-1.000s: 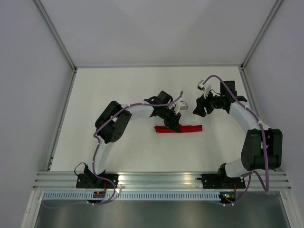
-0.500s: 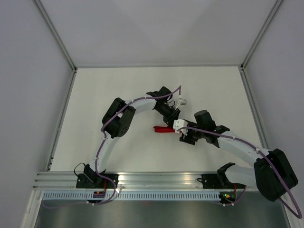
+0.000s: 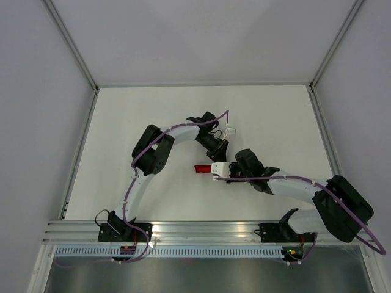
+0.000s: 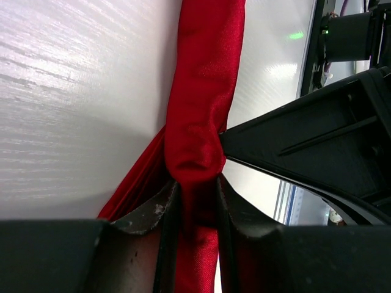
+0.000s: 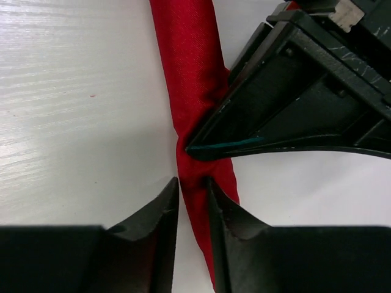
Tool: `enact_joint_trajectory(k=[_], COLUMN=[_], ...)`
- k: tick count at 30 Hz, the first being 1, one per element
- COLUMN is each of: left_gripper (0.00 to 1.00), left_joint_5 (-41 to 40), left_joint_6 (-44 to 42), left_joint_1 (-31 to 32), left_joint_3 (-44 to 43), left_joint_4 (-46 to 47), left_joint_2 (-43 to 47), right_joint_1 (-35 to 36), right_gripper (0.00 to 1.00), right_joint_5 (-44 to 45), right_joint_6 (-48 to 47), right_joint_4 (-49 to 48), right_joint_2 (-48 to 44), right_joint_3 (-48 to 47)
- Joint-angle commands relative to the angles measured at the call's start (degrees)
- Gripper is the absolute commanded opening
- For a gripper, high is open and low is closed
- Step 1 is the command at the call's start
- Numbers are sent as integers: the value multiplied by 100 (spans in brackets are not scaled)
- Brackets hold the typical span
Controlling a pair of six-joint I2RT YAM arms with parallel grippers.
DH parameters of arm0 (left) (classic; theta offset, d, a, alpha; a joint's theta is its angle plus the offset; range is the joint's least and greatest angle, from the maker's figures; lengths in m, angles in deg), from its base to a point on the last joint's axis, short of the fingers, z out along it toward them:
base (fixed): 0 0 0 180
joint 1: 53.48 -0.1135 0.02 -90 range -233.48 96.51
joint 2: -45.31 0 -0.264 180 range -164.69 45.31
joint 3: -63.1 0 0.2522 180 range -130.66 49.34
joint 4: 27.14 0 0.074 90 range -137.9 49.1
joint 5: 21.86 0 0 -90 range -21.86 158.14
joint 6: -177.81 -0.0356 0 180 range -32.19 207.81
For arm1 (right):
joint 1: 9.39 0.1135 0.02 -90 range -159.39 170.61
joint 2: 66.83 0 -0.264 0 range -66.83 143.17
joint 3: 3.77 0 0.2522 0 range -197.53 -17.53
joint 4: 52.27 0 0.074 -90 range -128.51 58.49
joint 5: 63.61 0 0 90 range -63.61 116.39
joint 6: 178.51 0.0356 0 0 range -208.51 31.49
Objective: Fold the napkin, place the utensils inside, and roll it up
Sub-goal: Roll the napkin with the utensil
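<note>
Both grippers are clamped on the napkin [image 3: 201, 169]. It is rolled into a slim red tube and lies on the white worktop [image 3: 122, 122], about midway between the left and right edges and a little nearer the near edge than the far one. The roll runs parallel to the near edge. From above only its left end shows; the rest is hidden under the two grippers.

The left gripper [image 3: 216, 162] comes down onto the roll from the far side. In its wrist view the left gripper [image 4: 194, 204] has its fingers [image 4: 153, 213] pressed against either side of the roll, squeezing the cloth into a narrow waist. A loose flap [image 4: 137, 177] of red cloth spreads out on the left, just beside the pinch.

The right arm [image 3: 293, 186] lies low across the worktop from the near right corner. The right gripper [image 3: 214, 173] points toward the left edge, along the roll. In its wrist view the right gripper [image 5: 191, 195] has its fingers [image 5: 160, 210] straddling the roll with only cloth between them, pinching it. Just beyond them, one black finger of the left gripper touches the roll from the right and dents it.

The two grippers hold the roll just beside each other. What is wrapped inside cannot be seen.
</note>
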Motion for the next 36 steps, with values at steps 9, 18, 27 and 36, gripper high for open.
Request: enact_joint_trajectory(k=[9,18,27,36], left_gripper=[47,49,46,47], left_joint_5=[-392,-902,-744,-655], left_joint_6=[31,242,137,110], left_joint_1=[-106,-387,-431,-431], left_joint_3=[-48,-83,206,672], left_joint_4=[-215,119,163,488], left_joint_2=[320,849,858,1078], right_joint_1=[92,-66,-391,-409], right_gripper=[17,14,15,20], right_joint_5=[-193,-519,-677,-695], right_joint_6=[16,43,95,280], right_joint_4=[1100,1900,2199,2323], right_joint_2=[522,953,1111,1208], right_joint_3=[-604,-1263,-1791,-2081])
